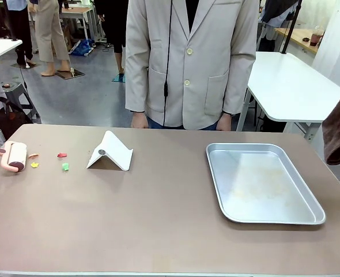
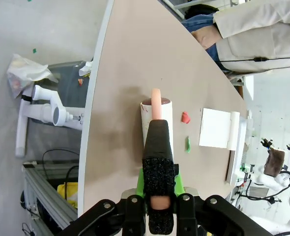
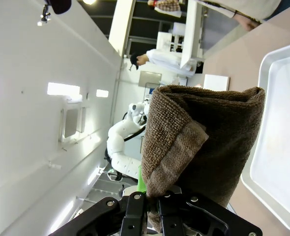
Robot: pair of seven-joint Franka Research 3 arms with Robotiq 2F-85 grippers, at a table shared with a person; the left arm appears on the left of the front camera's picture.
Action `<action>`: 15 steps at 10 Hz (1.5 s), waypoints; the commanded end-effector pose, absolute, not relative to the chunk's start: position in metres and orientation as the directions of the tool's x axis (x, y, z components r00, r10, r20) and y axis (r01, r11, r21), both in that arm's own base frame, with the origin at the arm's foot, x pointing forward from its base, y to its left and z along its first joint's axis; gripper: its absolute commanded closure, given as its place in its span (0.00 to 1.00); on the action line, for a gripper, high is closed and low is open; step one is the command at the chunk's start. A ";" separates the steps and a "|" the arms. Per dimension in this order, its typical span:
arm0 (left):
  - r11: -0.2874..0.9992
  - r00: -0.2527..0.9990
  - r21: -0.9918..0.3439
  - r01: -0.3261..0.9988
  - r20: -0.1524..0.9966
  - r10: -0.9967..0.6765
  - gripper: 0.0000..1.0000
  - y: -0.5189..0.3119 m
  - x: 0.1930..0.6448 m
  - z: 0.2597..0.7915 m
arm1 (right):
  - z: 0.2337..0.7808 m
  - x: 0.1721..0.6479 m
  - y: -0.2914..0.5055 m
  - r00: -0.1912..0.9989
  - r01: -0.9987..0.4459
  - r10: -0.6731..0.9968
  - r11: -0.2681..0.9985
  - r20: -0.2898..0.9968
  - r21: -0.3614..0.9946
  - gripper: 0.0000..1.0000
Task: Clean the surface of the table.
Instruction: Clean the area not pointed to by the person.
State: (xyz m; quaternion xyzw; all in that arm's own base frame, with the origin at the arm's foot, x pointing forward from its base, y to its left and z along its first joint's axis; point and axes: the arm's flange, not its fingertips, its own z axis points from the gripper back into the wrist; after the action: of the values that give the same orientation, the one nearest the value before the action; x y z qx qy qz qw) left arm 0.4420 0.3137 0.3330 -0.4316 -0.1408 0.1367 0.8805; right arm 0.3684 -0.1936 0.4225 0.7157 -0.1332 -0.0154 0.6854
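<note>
The tan table (image 1: 158, 225) spreads across the foreground, with the left gripper (image 2: 158, 147) clamped on a pink lint roller (image 1: 17, 157) by its handle at the table's left side, the right gripper (image 3: 152, 199) clamped on a brown cloth (image 3: 204, 142) off the right edge, a silver tray (image 1: 216, 179) and coloured scraps (image 1: 65, 167) between them, and a person (image 1: 190, 57) standing beyond.

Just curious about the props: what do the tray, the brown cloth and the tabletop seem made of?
Tray: likely aluminium or steel; dull silvery sheen, rolled rim. Brown cloth: woven, towel-like fabric with a stitched hem. Table: smooth matte tan top, perhaps laminate; no grain shows.
</note>
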 end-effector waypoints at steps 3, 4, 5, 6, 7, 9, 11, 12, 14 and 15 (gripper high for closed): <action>0.613 0.933 -0.767 -0.190 0.053 0.356 0.97 0.310 0.456 0.323 | 0.427 0.366 -0.193 0.963 -0.179 -0.209 -0.028 0.169 0.984 1.00; 0.618 0.933 -0.761 -0.199 0.045 0.356 0.97 0.308 0.460 0.321 | 0.427 0.366 -0.193 0.963 -0.179 -0.209 -0.028 0.169 0.984 1.00; 0.621 0.936 -0.756 -0.208 0.031 0.351 0.97 0.303 0.464 0.318 | 0.427 0.366 -0.193 0.963 -0.179 -0.209 -0.028 0.169 0.984 1.00; 0.629 0.935 -0.745 -0.223 0.017 0.353 0.97 0.299 0.469 0.315 | 0.427 0.366 -0.193 0.963 -0.179 -0.209 -0.028 0.169 0.984 1.00; 0.631 0.933 -0.736 -0.243 -0.001 0.359 0.97 0.295 0.476 0.311 | 0.427 0.366 -0.193 0.963 -0.179 -0.209 -0.028 0.169 0.984 1.00; 0.629 0.938 -0.734 -0.256 -0.032 0.344 0.97 0.282 0.487 0.307 | 0.427 0.366 -0.193 0.963 -0.179 -0.209 -0.028 0.169 0.984 1.00; 0.633 0.943 -0.732 -0.252 -0.041 0.329 0.97 0.262 0.499 0.304 | 0.427 0.366 -0.193 0.963 -0.179 -0.209 -0.028 0.169 0.984 1.00; 0.635 0.946 -0.731 -0.249 -0.043 0.321 0.97 0.250 0.505 0.301 | 0.427 0.366 -0.193 0.963 -0.179 -0.209 -0.028 0.169 0.984 1.00; 0.630 0.950 -0.738 -0.244 -0.052 0.307 0.97 0.231 0.514 0.296 | 0.427 0.366 -0.193 0.963 -0.179 -0.209 -0.028 0.169 0.984 1.00; 0.637 0.951 -0.733 -0.240 -0.047 0.304 0.97 0.219 0.519 0.293 | 0.427 0.366 -0.193 0.963 -0.179 -0.209 -0.028 0.169 0.984 1.00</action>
State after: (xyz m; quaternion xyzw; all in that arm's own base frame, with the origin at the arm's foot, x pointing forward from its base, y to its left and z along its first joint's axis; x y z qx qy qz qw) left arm 0.5142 0.2282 0.3226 -0.4466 -0.0541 0.1350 0.8828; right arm 0.3683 -0.1936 0.4225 0.7157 -0.1332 -0.0154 0.6854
